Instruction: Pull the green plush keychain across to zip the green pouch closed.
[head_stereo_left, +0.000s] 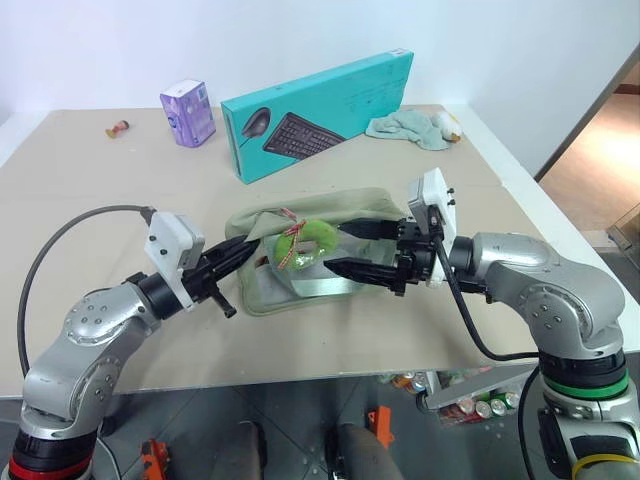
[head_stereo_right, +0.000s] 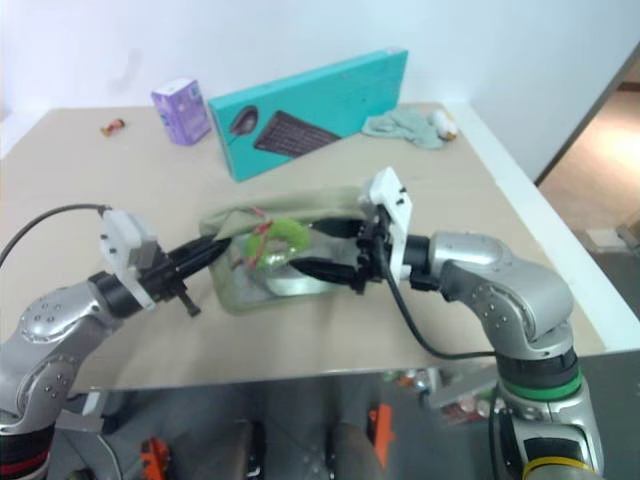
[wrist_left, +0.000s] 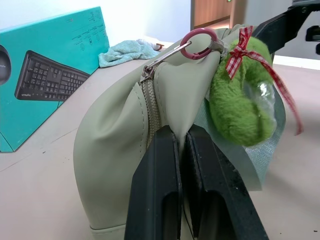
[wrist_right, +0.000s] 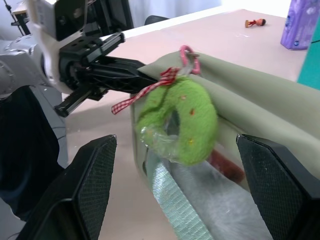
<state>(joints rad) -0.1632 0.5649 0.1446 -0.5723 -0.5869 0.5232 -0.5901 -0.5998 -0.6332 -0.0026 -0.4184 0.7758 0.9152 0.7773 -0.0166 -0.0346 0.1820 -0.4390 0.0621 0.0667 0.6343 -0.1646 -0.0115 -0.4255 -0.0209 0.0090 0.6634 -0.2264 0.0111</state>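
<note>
The green pouch (head_stereo_left: 300, 290) lies on the table in front of me, its zipper running along the top. The green plush keychain (head_stereo_left: 305, 243) hangs from a pink ring (wrist_left: 199, 44) at the zipper pull, tied with a red-and-white ribbon. My left gripper (head_stereo_left: 243, 255) is shut on the pouch's left end, pinching the fabric beside the zipper (wrist_left: 150, 100). My right gripper (head_stereo_left: 345, 250) comes in from the right, open, one finger on each side of the keychain (wrist_right: 180, 120) without touching it.
A teal keyboard box (head_stereo_left: 320, 110) stands behind the pouch. A purple carton (head_stereo_left: 188, 112) and a small figure (head_stereo_left: 118, 128) sit at the back left, a pale teal cloth (head_stereo_left: 410, 127) at the back right. The table's edge (head_stereo_left: 520, 190) runs close on the right.
</note>
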